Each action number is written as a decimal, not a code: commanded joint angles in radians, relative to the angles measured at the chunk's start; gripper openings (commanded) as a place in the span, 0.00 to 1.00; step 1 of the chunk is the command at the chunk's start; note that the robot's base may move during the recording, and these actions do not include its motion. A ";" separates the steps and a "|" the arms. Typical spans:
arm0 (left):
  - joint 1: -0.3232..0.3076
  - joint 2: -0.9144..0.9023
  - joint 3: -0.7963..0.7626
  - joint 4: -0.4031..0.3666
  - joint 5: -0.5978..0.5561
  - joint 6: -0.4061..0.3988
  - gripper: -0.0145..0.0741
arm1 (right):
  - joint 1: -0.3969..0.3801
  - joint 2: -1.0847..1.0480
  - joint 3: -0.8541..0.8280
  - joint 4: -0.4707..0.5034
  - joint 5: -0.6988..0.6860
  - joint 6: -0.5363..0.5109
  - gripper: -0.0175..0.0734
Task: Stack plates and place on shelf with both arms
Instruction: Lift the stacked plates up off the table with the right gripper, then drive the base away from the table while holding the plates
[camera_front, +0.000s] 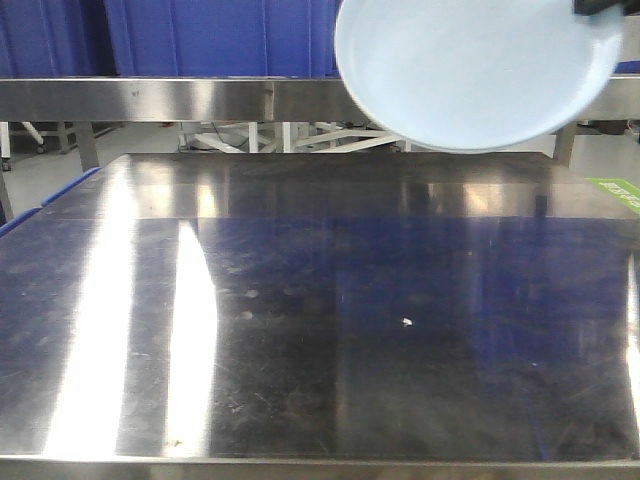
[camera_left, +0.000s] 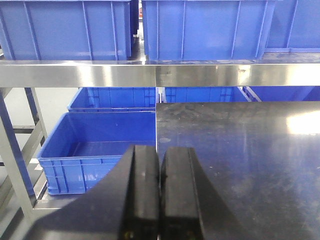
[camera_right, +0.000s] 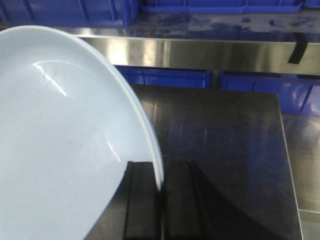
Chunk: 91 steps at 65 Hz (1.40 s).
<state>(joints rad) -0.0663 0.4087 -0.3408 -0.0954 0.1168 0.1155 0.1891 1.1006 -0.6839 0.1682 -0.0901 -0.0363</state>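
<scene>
Front view: one plate (camera_front: 480, 70) is up top right, off the counter (camera_front: 300, 400), tilted with its face toward the camera. It overlaps the steel shelf rail (camera_front: 150, 98). Can't tell if a second plate sits under it. There's a small white speck (camera_front: 407, 321) on the counter.

Left wrist: left hand (camera_left: 160, 156) has its fingers pressed together with nothing between them. It hangs at the counter's left edge, facing the shelf. Blue bins (camera_left: 65, 30) sit on the shelf, and another bin (camera_left: 95, 150) sits lower down beside the counter.

Right wrist: right hand (camera_right: 161, 192) is clamped on the plate's rim, one finger on each side. The plate body fans out to the left, above the counter. The shelf rail is straight ahead.
</scene>
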 joint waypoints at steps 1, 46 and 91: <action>0.002 0.002 -0.029 -0.001 -0.080 -0.001 0.26 | -0.001 -0.106 0.033 -0.006 -0.146 0.015 0.25; 0.002 0.002 -0.029 -0.001 -0.080 -0.001 0.26 | -0.001 -0.566 0.313 -0.006 -0.144 0.015 0.25; 0.002 0.002 -0.029 -0.001 -0.080 -0.001 0.26 | -0.001 -0.565 0.318 -0.006 -0.139 0.015 0.25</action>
<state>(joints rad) -0.0663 0.4087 -0.3408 -0.0954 0.1168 0.1155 0.1891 0.5369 -0.3342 0.1682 -0.1252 -0.0297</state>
